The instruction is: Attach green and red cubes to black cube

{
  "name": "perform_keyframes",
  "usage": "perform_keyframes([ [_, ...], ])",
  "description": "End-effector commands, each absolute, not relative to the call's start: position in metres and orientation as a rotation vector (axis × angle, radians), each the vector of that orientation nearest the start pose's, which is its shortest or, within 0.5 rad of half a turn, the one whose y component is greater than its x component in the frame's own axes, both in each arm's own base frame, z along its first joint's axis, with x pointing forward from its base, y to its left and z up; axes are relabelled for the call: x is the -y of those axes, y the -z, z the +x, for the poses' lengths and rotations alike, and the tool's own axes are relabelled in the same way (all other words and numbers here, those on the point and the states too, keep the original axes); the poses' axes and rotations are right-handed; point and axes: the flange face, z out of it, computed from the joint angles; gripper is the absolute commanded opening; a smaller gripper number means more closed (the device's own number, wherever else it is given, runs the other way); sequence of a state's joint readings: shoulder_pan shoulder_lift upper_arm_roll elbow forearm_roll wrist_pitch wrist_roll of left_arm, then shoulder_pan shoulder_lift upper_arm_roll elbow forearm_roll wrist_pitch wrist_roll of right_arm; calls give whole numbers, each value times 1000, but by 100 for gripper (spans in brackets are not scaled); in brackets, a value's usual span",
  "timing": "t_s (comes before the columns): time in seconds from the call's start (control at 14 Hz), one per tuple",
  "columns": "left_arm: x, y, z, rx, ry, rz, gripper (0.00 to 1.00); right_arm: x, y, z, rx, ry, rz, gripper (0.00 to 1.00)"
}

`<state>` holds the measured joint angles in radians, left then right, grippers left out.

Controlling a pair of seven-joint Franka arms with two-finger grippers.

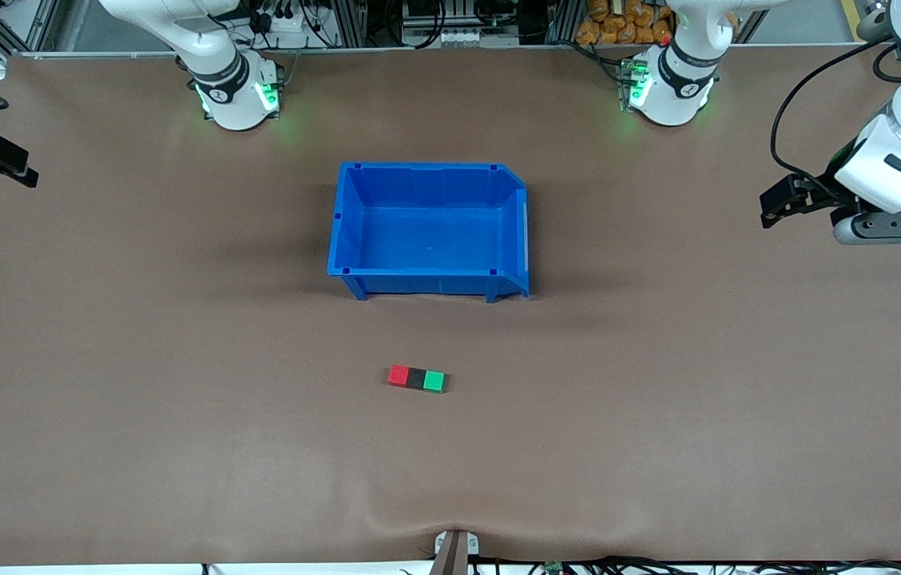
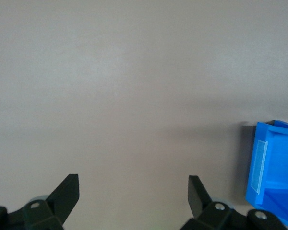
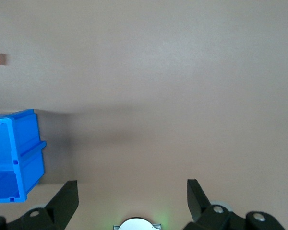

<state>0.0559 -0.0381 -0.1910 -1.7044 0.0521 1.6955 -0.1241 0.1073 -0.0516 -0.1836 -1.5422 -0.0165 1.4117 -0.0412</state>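
Front view: red cube (image 1: pixel 398 374), black cube (image 1: pixel 417 378), green cube (image 1: pixel 434 382) joined; left tool (image 1: pixel 779 206) and right tool (image 1: pixel 3 165) gape empty

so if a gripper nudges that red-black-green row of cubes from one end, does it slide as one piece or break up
Probably slides as one: red cube, black cube and green cube sit flush in a line. An off-centre push would likely swing the row. Flat faces make rolling unlikely, and the low row seems unlikely to tip.
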Motion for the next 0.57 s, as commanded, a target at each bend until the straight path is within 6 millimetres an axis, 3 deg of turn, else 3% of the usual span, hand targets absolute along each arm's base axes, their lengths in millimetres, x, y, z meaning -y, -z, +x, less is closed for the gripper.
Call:
perform_keyframes([
  [0.0, 68, -603, 560, -64, 97, -3104, 100, 46, -656, 521, -71, -130, -3146, 100],
  [0.21, 65, -610, 574, -59, 131, -3103, 100, 45, -656, 521, -69, -132, -3146, 100],
  [0.5, 57, -615, 571, -26, 121, -3108, 100, 42, -656, 521, -61, -130, -3146, 100],
])
